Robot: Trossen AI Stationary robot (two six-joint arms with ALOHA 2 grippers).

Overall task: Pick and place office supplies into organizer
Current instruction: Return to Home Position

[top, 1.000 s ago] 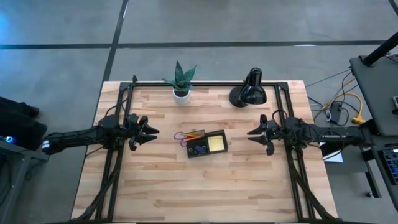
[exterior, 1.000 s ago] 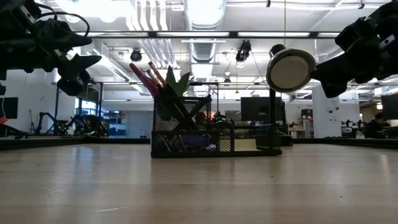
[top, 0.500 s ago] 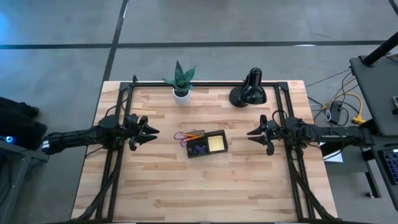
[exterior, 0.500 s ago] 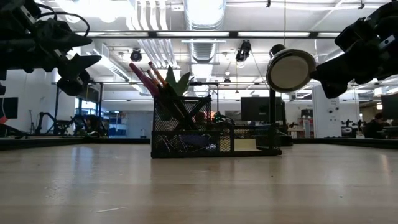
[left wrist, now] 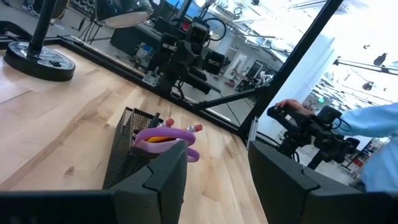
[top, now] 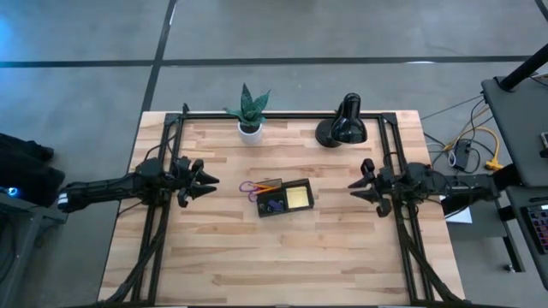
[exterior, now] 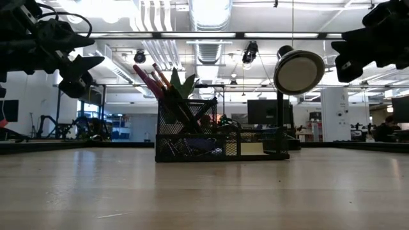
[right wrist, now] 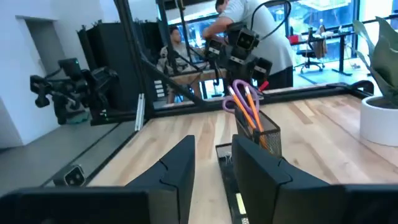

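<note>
Right hand (top: 360, 186) retreated toward right edge, spread | left hand (top: 204, 181) spread | organizer (top: 285, 198) mid-table

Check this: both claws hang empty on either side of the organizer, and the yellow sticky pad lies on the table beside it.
One thing is wrong. The high view shows the yellow sticky pad inside the organizer, not on the table beside it. The left claw and the right claw do hang empty on either side of it.
</note>
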